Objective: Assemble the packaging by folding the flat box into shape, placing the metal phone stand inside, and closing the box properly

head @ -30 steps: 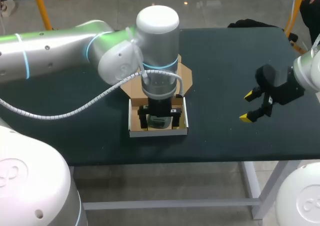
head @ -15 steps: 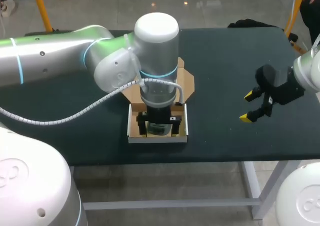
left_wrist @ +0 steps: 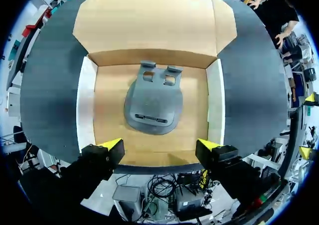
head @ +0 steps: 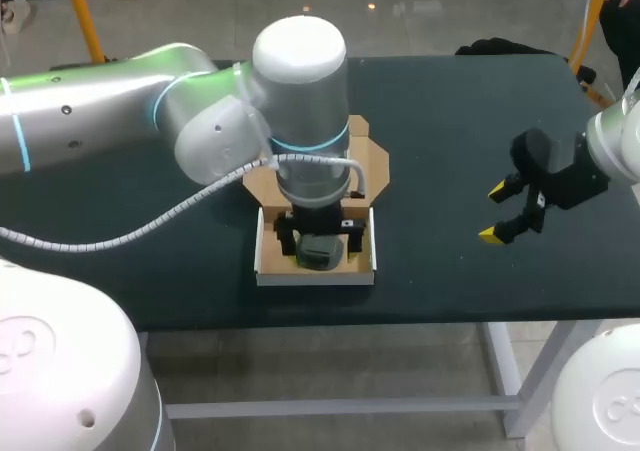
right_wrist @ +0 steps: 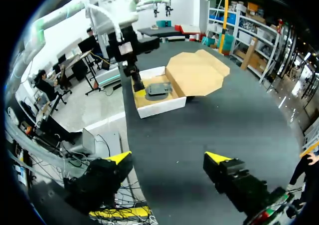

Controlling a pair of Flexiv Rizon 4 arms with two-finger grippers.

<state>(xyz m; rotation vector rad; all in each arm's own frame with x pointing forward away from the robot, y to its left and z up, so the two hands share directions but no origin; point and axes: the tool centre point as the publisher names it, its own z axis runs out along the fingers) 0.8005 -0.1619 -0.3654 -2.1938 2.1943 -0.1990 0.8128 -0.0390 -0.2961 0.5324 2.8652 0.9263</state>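
Observation:
The open cardboard box (head: 263, 256) with white walls stands near the table's front edge, its brown lid (head: 373, 157) lying flat behind it. The grey metal phone stand (head: 319, 255) lies flat on the box floor. My left gripper (head: 318, 237) hangs open just above it, touching nothing. In the left wrist view the stand (left_wrist: 153, 105) lies ahead of the left gripper (left_wrist: 159, 149), inside the box (left_wrist: 85, 105), with the lid (left_wrist: 149, 20) beyond. My right gripper (head: 510, 212) is open and empty, far right of the box. Its wrist view shows the right gripper (right_wrist: 168, 159), box (right_wrist: 160, 107), stand (right_wrist: 158, 89) and lid (right_wrist: 197, 73).
The dark table (head: 450, 121) carries nothing else. Bare surface lies between the box and my right gripper and behind the lid. The box sits close to the table's front edge (head: 400, 321).
My left gripper has risen a little inside the box, leaving the phone stand on the box floor. The left arm shifted slightly left. The right arm has not moved.

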